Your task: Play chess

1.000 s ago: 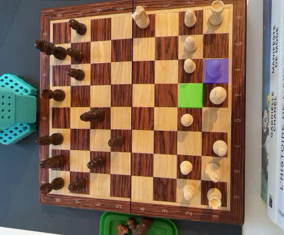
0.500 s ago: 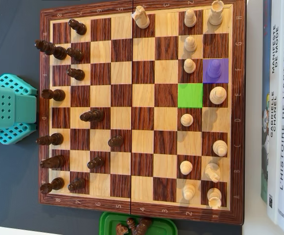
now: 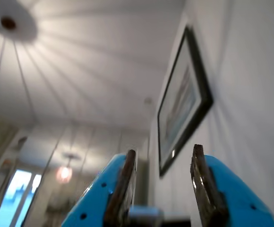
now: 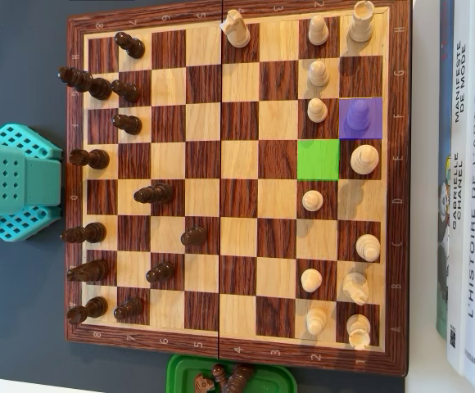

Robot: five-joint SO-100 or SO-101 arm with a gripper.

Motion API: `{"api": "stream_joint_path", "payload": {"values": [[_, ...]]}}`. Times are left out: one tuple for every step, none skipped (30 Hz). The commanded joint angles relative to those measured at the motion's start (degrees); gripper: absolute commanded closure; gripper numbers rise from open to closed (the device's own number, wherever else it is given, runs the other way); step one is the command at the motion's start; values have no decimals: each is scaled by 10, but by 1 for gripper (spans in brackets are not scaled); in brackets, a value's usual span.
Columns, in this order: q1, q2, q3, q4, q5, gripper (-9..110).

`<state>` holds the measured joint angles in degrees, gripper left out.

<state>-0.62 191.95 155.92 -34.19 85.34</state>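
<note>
In the overhead view a wooden chessboard [image 4: 237,344] lies with dark pieces [image 4: 152,194] on its left half and light pieces [image 4: 312,200] on its right half. One square is marked purple, and the piece on it [image 4: 357,116] is tinted purple. The square beside it is marked green [image 4: 318,159] and is empty. In the wrist view my gripper [image 3: 164,150] points up at the ceiling. Its blue jaws stand partly open with nothing between them. The board is out of the wrist view. Only the arm's teal base [image 4: 16,182] shows in the overhead view, left of the board.
A green tray [image 4: 180,377] at the board's bottom edge holds a few dark pieces [image 4: 229,378]. Books [image 4: 467,188] lie along the right edge. The wrist view shows a framed picture [image 3: 184,99] on a wall and ceiling lamps [image 3: 64,173].
</note>
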Motion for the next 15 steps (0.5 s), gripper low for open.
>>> {"api": "stream_joint_path", "payload": {"values": [[-4, -3, -42, 123, -4, 84], [-4, -3, -47, 164, -4, 84], [-4, -3, -54, 206, -4, 84], [-4, -4, -60, 243, -4, 84], [-4, -4, -67, 283, -3, 84], [-4, -4, -74, 322, -3, 84], [-6, -4, -84, 363, -3, 84], [-14, -4, -96, 403, -3, 84], [-25, -5, -107, 445, -3, 84], [-35, -6, -117, 487, -3, 84], [-44, -6, -127, 530, -3, 84], [-53, -9, -134, 572, -3, 84], [-62, -16, -143, 611, -3, 84], [-71, -25, -152, 648, -3, 84], [-80, -37, -160, 680, -2, 84]]}}
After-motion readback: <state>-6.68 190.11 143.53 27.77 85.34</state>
